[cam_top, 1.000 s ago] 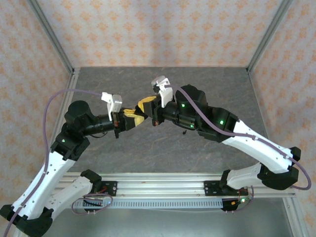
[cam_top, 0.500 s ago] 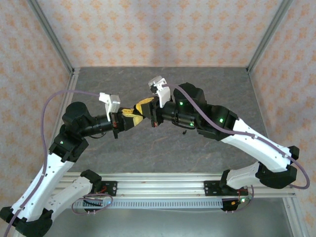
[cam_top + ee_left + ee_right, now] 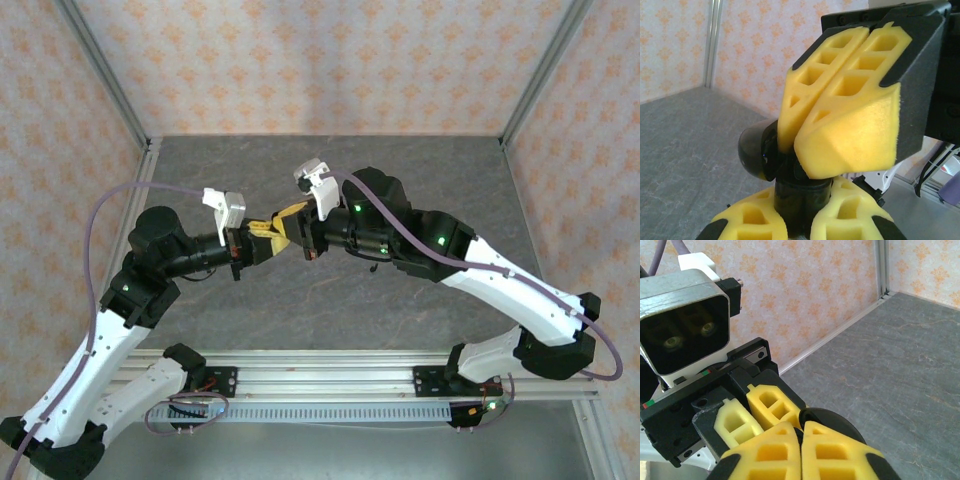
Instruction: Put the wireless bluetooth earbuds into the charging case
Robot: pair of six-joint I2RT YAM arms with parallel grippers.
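Both arms meet in mid-air over the table. My left gripper point(image 3: 268, 234) point(image 3: 802, 207) is shut on a black charging case point(image 3: 800, 192), held upright with its rounded lid point(image 3: 752, 152) point(image 3: 835, 421) swung open. My right gripper point(image 3: 288, 224) point(image 3: 801, 430) comes at the case's open top, with its yellow fingers point(image 3: 850, 130) pressed together. Only a dark sliver of a black earbud point(image 3: 799, 434) shows between their tips, right at the case's mouth. The other earbuds and any other case are out of view.
The grey stone-patterned table point(image 3: 330, 300) lies well below both grippers, with patterned walls and metal frame posts point(image 3: 100, 70) around it. The left wrist camera point(image 3: 685, 332) sits close in front of my right gripper.
My right gripper has moved a little left and closer onto the case in the left gripper. The left arm has barely moved.
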